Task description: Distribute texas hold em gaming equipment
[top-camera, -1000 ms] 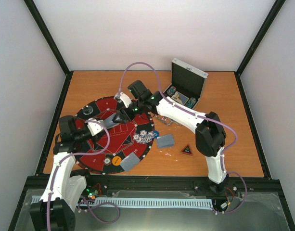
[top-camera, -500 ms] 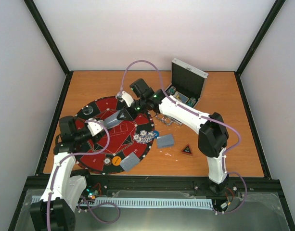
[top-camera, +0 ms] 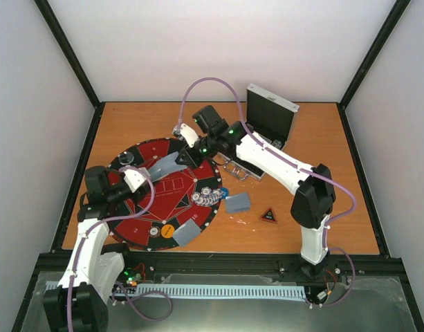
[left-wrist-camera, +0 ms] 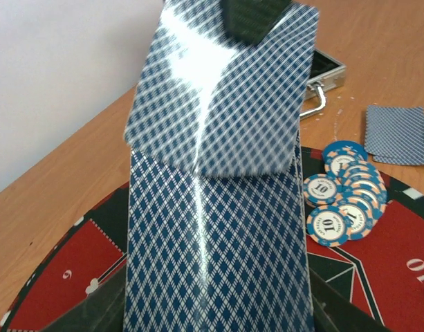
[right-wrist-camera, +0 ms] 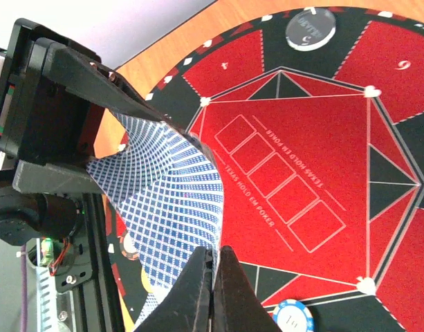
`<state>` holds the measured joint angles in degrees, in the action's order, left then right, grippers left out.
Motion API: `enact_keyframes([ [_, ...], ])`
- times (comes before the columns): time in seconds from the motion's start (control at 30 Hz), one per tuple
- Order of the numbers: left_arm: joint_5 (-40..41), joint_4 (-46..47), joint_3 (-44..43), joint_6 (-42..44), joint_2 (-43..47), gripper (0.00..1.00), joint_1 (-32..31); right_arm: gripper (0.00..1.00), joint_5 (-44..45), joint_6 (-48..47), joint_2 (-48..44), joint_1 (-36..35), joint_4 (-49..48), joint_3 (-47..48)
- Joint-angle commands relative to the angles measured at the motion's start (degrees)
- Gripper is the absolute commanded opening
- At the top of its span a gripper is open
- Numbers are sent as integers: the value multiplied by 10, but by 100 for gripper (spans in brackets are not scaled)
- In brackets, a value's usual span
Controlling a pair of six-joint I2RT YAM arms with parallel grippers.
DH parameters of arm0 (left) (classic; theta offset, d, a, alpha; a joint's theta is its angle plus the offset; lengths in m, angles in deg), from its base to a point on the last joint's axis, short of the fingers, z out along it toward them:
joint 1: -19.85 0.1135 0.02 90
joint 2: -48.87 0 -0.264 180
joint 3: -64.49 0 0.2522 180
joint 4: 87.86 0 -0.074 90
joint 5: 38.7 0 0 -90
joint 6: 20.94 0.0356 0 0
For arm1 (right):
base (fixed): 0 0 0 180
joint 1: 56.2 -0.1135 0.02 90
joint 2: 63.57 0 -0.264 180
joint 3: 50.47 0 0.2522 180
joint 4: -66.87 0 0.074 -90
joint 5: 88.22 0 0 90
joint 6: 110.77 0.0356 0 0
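My left gripper (top-camera: pixel 139 181) hovers over the round red-and-black mat (top-camera: pixel 139 225), shut on a deck of blue-checked playing cards (left-wrist-camera: pixel 218 256). My right gripper (top-camera: pixel 184 155) is shut on the far edge of the top card (left-wrist-camera: pixel 225 97), which bends up off the deck. The right wrist view shows its fingertips (right-wrist-camera: pixel 229 287) pinching that curved card (right-wrist-camera: pixel 173 194), with the left gripper (right-wrist-camera: pixel 59 104) behind. Poker chips (top-camera: pixel 210 195) lie on the mat's right rim. Two dealt card piles (top-camera: pixel 238 202) (top-camera: pixel 186 234) and the triangle marker (top-camera: pixel 268 216) rest nearby.
The open silver case (top-camera: pixel 270 121) stands at the back right, its handle toward the mat. A clear disc (top-camera: pixel 126 159) sits on the mat's far left rim, and a yellow disc (top-camera: pixel 168 230) on its near rim. Black frame posts border the table.
The right gripper has shut on the top card and moved back and to the right, drawing the card up off the deck. The left gripper has held still with the deck.
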<state>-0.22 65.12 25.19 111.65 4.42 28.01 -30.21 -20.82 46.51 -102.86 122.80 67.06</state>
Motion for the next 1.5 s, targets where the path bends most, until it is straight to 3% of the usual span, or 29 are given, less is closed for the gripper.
enact_keyframes([
  [0.0,40,65,-3,-118,-1,43,-3,3,38,-10,-32,17,29,30],
  [0.27,119,112,19,-246,19,42,-2,3,117,-48,-51,21,15,82],
  [0.57,346,118,-14,-332,38,41,37,3,327,-169,7,-37,-106,68],
  [0.93,441,92,-49,-399,70,40,43,3,348,-302,194,-97,-238,102],
  [1.3,461,105,-81,-410,90,40,50,3,497,-333,393,-167,-188,280],
  [1.47,467,112,-87,-398,98,40,50,3,484,-328,442,-201,-151,304],
])
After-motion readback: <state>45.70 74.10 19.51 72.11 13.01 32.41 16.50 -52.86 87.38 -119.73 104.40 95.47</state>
